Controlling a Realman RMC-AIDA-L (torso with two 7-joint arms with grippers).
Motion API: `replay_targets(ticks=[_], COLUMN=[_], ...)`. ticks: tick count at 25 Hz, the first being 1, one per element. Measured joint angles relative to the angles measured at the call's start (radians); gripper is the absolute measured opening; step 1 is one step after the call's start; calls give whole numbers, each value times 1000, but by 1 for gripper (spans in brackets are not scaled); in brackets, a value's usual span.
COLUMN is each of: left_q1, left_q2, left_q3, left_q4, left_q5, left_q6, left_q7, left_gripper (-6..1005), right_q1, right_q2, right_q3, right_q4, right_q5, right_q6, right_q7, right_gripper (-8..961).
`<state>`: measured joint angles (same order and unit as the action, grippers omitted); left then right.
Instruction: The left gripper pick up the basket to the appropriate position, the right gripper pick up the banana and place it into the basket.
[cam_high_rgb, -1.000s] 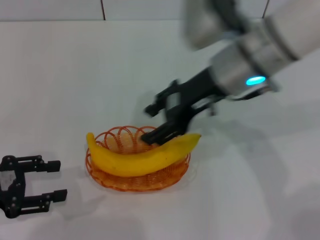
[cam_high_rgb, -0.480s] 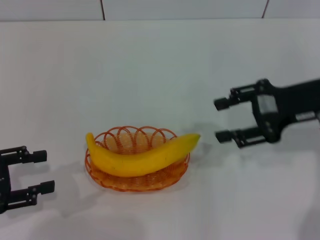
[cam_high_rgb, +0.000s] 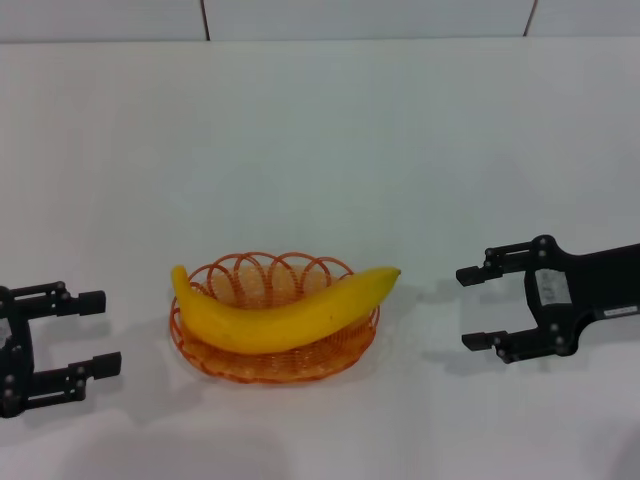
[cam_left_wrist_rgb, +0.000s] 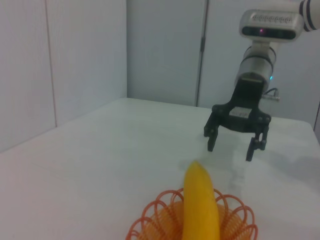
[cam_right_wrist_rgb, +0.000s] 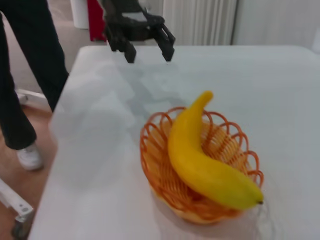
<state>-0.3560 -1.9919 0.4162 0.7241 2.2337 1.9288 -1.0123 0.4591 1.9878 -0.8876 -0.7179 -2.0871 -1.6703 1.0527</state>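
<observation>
The yellow banana (cam_high_rgb: 285, 310) lies across the orange wire basket (cam_high_rgb: 272, 360) on the white table, both ends over the rim. It also shows in the left wrist view (cam_left_wrist_rgb: 201, 210) and the right wrist view (cam_right_wrist_rgb: 200, 157), with the basket (cam_left_wrist_rgb: 240, 220) (cam_right_wrist_rgb: 155, 167) under it. My left gripper (cam_high_rgb: 98, 334) is open and empty, above the table to the left of the basket; it shows far off in the right wrist view (cam_right_wrist_rgb: 147, 49). My right gripper (cam_high_rgb: 470, 308) is open and empty to the right of the basket, apart from the banana's tip; it shows in the left wrist view (cam_left_wrist_rgb: 232, 146).
The white table (cam_high_rgb: 320, 140) stretches back to a tiled wall. In the right wrist view the table's edge (cam_right_wrist_rgb: 55, 150) drops off to the floor, where a person's legs (cam_right_wrist_rgb: 25, 75) stand.
My right gripper has drawn back to the right of the basket. My left gripper has shifted slightly. Banana and basket have stayed still.
</observation>
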Motion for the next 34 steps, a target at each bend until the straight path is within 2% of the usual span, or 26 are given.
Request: replay_targets(ticks=[7,11,17,25,34], left_q1=[-13,-13,-12,-16,-24], left_q2=[-10,-12,-15,-33,-36], left_q3=[2,0,-1,5,3], left_q4=[-2,-2,-2,0,0], left_q5=[1,3,-1,43,79], left_q6=[-7,-7,-7,-49,-60], left_q7=[10,25,36,44,37], left_gripper=[678,678,678,678,675], right_q1=[26,22,20,27,34], right_q2=[-10,-4,-1,-7,-9], right_q3=[27,29,23,28,77], right_q4=[77,87,105,148,144], right_q5=[2,1,0,-5,-2], right_q6=[47,76,74,69,24], right_q7=[-58,-107,-131,-125,-124], right_gripper=[711,730,897,894,894])
